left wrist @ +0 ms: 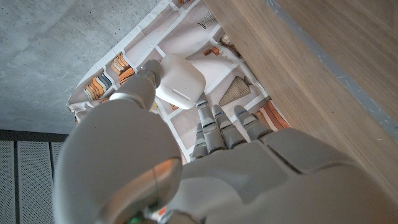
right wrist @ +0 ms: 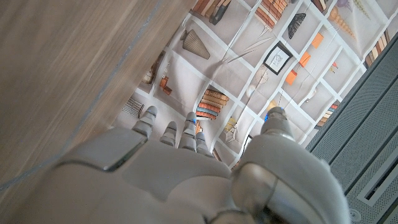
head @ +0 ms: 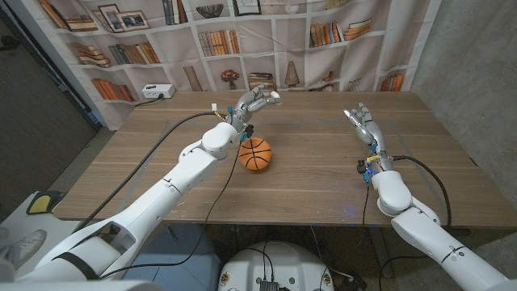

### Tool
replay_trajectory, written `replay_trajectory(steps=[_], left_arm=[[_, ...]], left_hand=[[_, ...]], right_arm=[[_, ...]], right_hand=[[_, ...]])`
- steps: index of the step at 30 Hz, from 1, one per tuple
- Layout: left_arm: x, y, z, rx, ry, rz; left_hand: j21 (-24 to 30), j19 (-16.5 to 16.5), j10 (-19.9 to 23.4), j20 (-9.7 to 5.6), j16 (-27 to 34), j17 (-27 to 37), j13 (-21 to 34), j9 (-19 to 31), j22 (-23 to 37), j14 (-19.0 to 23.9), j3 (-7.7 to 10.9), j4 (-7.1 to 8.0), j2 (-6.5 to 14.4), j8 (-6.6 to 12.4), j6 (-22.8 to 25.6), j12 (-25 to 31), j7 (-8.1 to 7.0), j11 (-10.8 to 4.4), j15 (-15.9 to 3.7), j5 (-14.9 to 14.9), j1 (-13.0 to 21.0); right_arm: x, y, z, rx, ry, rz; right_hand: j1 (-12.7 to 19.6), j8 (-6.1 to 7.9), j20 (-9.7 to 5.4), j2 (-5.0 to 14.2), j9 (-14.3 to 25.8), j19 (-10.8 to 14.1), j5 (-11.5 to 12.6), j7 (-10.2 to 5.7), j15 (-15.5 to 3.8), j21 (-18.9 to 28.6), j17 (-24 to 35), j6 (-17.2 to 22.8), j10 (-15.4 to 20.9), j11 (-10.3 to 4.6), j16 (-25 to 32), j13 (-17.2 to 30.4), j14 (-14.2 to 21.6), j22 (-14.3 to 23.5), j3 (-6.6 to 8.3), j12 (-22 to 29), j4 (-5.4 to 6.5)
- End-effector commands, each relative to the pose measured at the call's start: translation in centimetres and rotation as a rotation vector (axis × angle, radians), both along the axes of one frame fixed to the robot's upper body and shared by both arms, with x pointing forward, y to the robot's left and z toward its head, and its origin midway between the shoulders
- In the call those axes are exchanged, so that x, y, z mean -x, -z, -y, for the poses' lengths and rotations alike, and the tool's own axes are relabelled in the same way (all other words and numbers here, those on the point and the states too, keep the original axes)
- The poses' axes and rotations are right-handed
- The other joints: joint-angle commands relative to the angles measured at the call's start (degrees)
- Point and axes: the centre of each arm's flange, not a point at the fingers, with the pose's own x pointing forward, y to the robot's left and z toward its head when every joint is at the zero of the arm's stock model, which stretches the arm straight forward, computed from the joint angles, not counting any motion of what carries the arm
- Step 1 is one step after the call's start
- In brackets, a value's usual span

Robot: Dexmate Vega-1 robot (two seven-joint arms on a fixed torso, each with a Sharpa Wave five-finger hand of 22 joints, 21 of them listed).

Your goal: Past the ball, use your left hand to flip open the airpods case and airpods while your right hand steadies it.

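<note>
Holding the airpods case in the air past the ball, near the table's far edge

Left hand (head: 257,100) pinching white airpods case (left wrist: 179,81) beyond the basketball (head: 255,153); right hand (head: 361,121) spread, empty, well apart near right edge; probably next: bracing case, flipping lid.

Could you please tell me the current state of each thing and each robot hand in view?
AirPods case: lid closed, held in the air by the left robot hand.
Basketball: resting on the table, untouched.
Right robot hand: open, empty, fingers spread.
</note>
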Motion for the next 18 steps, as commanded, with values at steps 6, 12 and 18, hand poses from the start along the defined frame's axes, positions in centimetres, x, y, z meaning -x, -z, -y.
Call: replay_trajectory(steps=[6, 12, 18], left_arm=[[0.5, -0.4, 0.9, 0.044, 0.064, -0.034], [0.8, -0.6, 1.5, 0.068, 0.113, -0.058], [0.9, -0.5, 1.9, 0.101, 0.159, -0.079]], left_hand=[[0.01, -0.23, 12.82, 0.19, -0.01, 0.22, 3.96, 0.23, 0.14, -0.01, -0.32, 0.01, 2.98, -0.01, 0.70, 0.67, 0.08, -9.26, 0.18, 0.41, 2.66], [0.02, -0.23, 12.89, 0.17, -0.04, 0.22, 4.03, 0.23, 0.14, -0.07, -0.53, 0.01, 3.01, -0.02, 0.80, 0.61, 0.01, -9.26, 0.17, 0.45, 2.77], [0.03, -0.25, 13.27, 0.13, 0.00, 0.20, 4.11, 0.24, 0.14, 0.04, -0.85, 0.04, 3.01, 0.13, 1.37, 0.64, -0.14, -9.26, 0.14, 0.50, 2.85]], right_arm=[[1.0, -0.1, -1.9, 0.055, 0.078, 0.071], [1.4, -0.4, -2.4, 0.082, 0.111, 0.109], [2.0, -0.6, -3.1, 0.095, 0.136, 0.153]], right_hand=[[2.68, 0.40, -0.01, 0.06, 0.22, 1.48, -0.17, -0.17, -0.41, 0.41, 0.12, 0.54, 1.68, -0.95, 0.51, 0.28, 1.19, 0.11, 1.12, 0.47, -0.23], [4.99, 0.63, -0.29, 0.15, 0.21, 2.47, -0.09, -0.62, -0.95, 0.40, 0.07, 1.06, 2.69, -1.76, 0.66, 0.47, 1.93, 0.09, 2.03, 0.66, -0.36], [7.38, 0.71, -0.51, 0.05, 0.16, 3.01, -0.09, -1.48, -1.20, 0.22, 0.01, 1.35, 3.39, -3.25, 0.61, 0.64, 2.22, 0.07, 2.92, 0.73, -0.48]])
